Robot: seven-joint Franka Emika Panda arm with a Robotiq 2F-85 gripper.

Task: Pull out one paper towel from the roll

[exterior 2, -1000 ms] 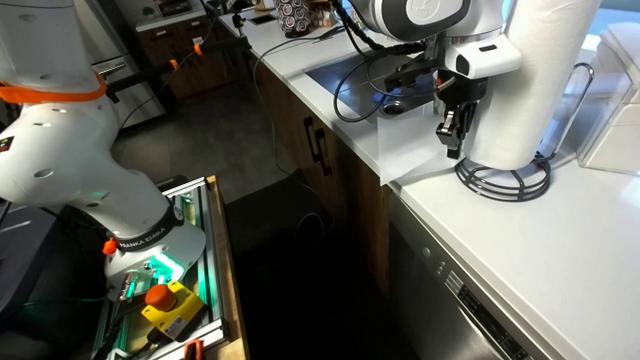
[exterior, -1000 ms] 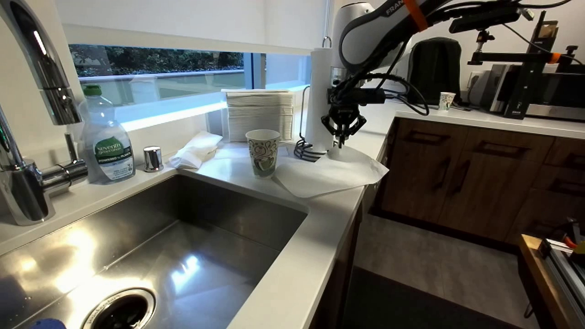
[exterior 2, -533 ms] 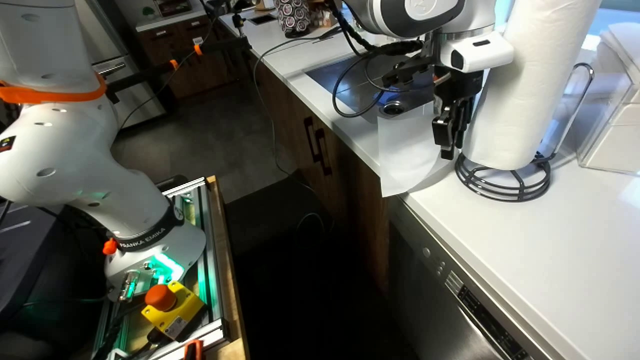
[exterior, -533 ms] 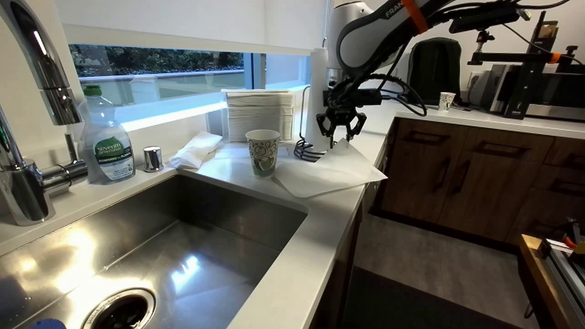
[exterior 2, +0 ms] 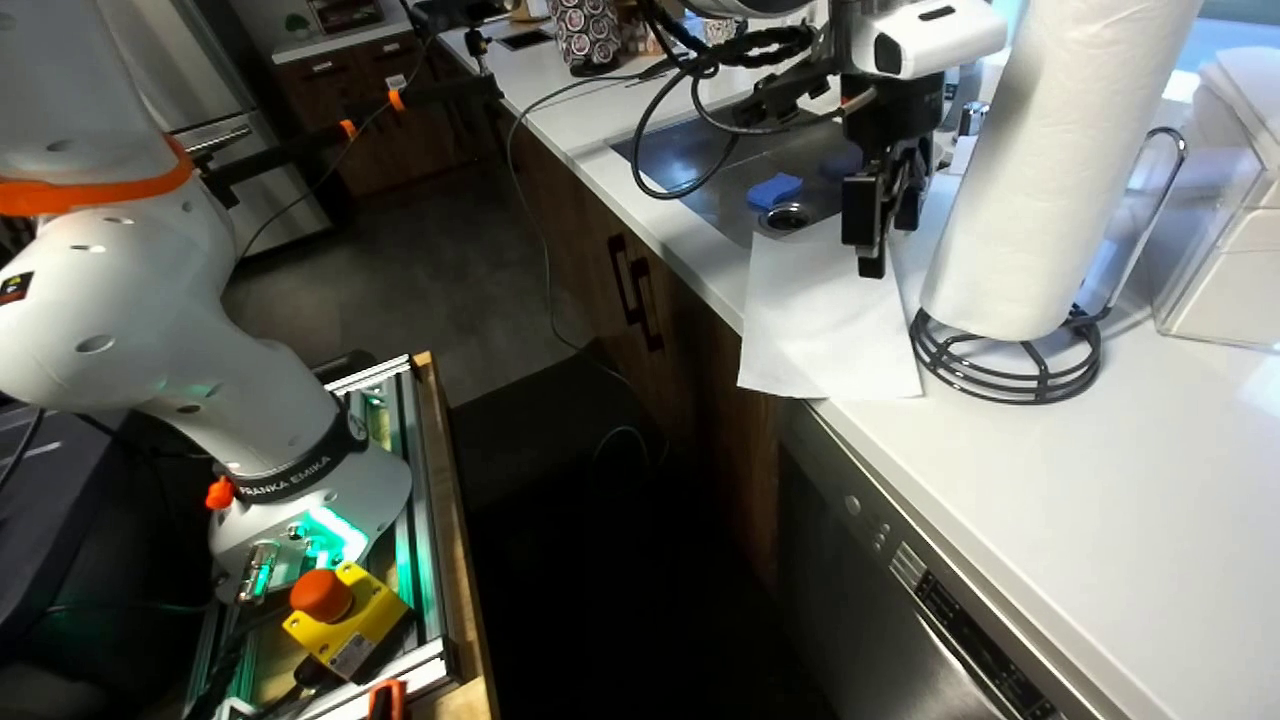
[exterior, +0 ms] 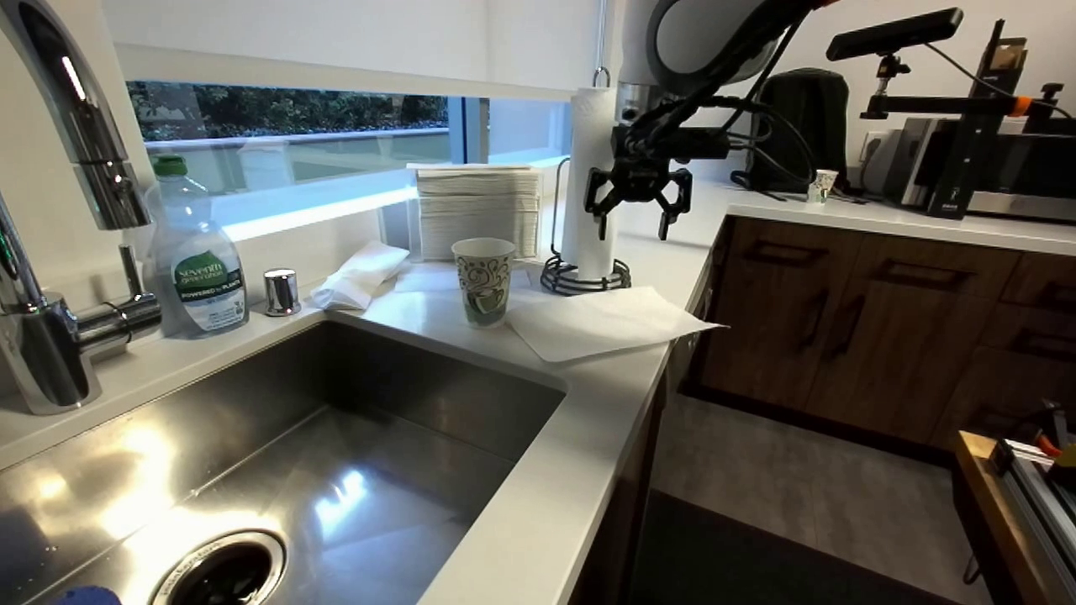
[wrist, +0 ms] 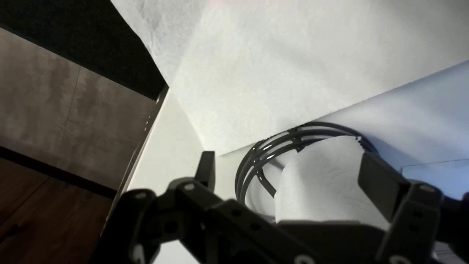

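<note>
"Hanging there with its fingers spread wide, isn't it, that black two-fingered gripper (exterior: 633, 233)? I see nothing caught between them."

"Nothing, no. And below it, a little toward the shiny steel sink (exterior: 445, 386), lies the thin white square of paper towel (exterior 2: 830, 320), nearly flat on the smooth white countertop (exterior 2: 1060, 520). There's air between fingertips and paper."

"Is the sheet free, then?"

"I'd judge so. The tall white cylinder of paper towels (exterior 2: 1050, 180) stands upright just beside the gripper, on a dark round wire base (exterior 2: 1042, 378). The sheet's edge lies close to that base; whether they touch, I can't tell. One corner pokes past the countertop's front edge."

"So which way matters now?"

"Up or down, to my mind. The pull looks done, so rising clear would do, leaning away from the cylinder so no finger clips it. If it wants the sheet again, it must drop sinkward and pinch something limp lying flat, which could simply skid."

"And that patterned paper cup (exterior: 484, 281)?"

"Upright, just beside a corner of the sheet. Whether paper and cup touch, I can't make out. A careless drag might tip it."
</note>
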